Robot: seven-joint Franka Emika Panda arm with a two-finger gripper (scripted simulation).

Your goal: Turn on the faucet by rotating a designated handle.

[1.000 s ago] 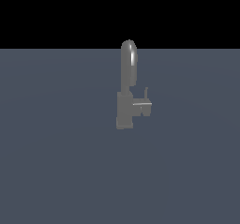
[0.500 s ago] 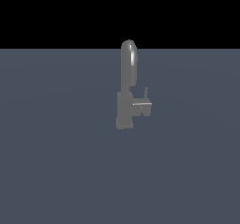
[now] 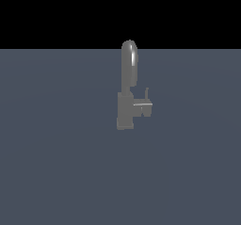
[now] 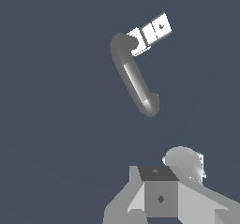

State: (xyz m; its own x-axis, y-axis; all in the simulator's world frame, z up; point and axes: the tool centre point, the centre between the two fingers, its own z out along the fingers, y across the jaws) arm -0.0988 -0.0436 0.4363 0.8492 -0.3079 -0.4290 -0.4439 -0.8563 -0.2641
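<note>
Matte-grey metal faucet (image 3: 126,99) with a tall rounded arched spout and a blocky rectangular base stands upright near the middle of the flat slate-blue tabletop (image 3: 52,163) in the exterior view. Its short grey horizontal stub handle (image 3: 143,105) projects from the body toward the exterior view's right, ending in a small block with a thin upright lever. Only the wrist view shows the grey gripper (image 4: 161,197), well apart from the faucet (image 4: 136,78) and touching nothing; its opening cannot be told.

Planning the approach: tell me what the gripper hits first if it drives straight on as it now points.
Probably the bare grey floor: in the wrist view the faucet lies apart from the gripper, not in its line. Depth is unclear, so this is a guess.
</note>
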